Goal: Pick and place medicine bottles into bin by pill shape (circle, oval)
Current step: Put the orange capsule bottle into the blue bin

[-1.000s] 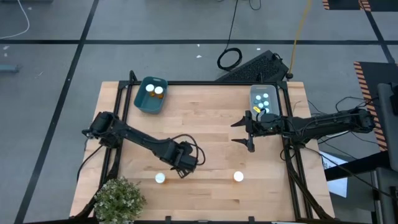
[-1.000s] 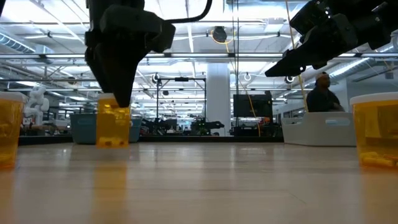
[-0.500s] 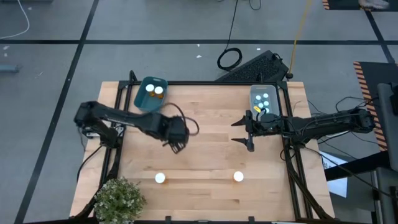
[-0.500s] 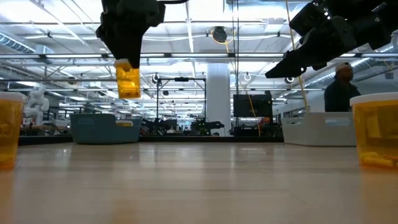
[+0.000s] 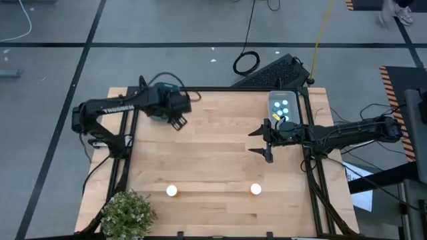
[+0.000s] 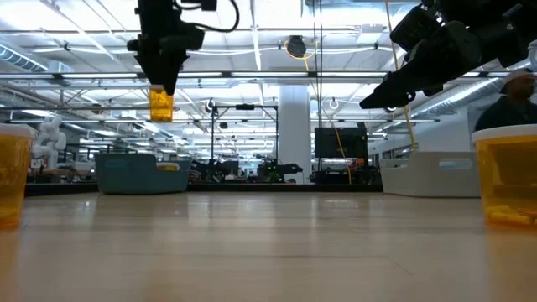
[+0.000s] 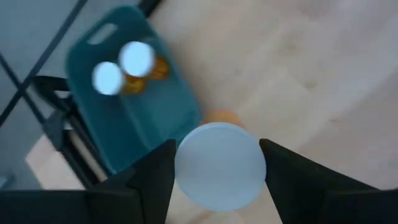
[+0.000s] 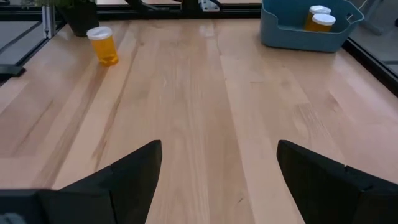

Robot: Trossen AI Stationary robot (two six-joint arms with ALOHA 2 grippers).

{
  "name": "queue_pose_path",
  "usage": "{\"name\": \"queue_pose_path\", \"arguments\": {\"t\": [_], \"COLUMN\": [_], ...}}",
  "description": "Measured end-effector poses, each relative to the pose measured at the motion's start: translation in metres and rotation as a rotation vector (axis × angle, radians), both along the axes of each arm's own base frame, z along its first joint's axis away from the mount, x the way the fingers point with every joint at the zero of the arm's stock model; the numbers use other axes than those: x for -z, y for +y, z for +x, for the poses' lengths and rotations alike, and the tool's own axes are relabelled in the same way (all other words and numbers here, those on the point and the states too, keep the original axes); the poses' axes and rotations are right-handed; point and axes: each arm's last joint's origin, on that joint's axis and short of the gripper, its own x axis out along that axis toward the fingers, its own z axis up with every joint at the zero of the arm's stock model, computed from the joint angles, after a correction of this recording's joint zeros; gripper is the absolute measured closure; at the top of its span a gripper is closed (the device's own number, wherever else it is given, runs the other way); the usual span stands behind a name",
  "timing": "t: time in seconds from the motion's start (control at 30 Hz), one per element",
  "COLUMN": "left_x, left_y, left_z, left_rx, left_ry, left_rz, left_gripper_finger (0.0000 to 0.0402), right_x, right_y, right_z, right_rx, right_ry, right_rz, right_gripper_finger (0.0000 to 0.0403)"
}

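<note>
My left gripper (image 5: 177, 115) is raised beside the teal bin (image 5: 159, 107) at the table's far left, shut on an orange medicine bottle (image 6: 161, 106) with a white cap (image 7: 219, 165). Two capped bottles (image 7: 127, 67) stand inside that bin. Two more bottles stand on the table near its front edge, one left of the middle (image 5: 171, 191) and one right of it (image 5: 255, 189). My right gripper (image 5: 261, 142) hangs open above the table's right side, holding nothing, next to the white bin (image 5: 283, 105) with several bottles. My left gripper pinches the bottle's top between its two fingers, one on each side of the cap rim (image 7: 181, 163). The fingers come from above, pointing down. The bottle hangs upright below them, its orange body (image 6: 161, 109) lifted well clear of the table.
A potted plant (image 5: 127, 213) stands at the near left corner. Black frame rails (image 5: 127, 153) run along the table's left and right sides. In the low view the two standing bottles loom at the left (image 6: 13, 172) and right (image 6: 508, 176) edges.
My left gripper has lifted the orange bottle off the table near the front and carried it up and toward the far left, to the teal bin. The bottle stays upright in the hold. A person has moved in the room behind.
</note>
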Motion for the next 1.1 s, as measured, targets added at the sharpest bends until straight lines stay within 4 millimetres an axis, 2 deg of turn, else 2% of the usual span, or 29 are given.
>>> {"name": "queue_pose_path", "arguments": {"t": [0.27,0.53,0.8,1.1], "left_x": [0.002,0.032,0.068,0.095], "left_y": [0.055,0.094,0.114,0.128], "left_z": [-0.021,-0.042,-0.057,-0.065], "left_rx": [-0.110,-0.207,-0.285,-0.307], "left_ry": [0.058,0.094,0.072,0.017], "left_rz": [0.030,0.020,0.024,0.069], "left_gripper_finger": [0.0174,0.0174,0.0174,0.0174], "right_x": [0.001,0.005,0.005,0.005], "right_y": [0.000,0.000,0.000,0.000], "right_z": [-0.001,-0.002,-0.002,-0.002], "right_rx": [0.016,0.034,0.037,0.030], "right_ry": [0.014,0.051,0.052,0.051], "right_rz": [0.043,0.082,0.089,0.072], "right_gripper_finger": [0.0090,0.0090,0.0090,0.0090]}}
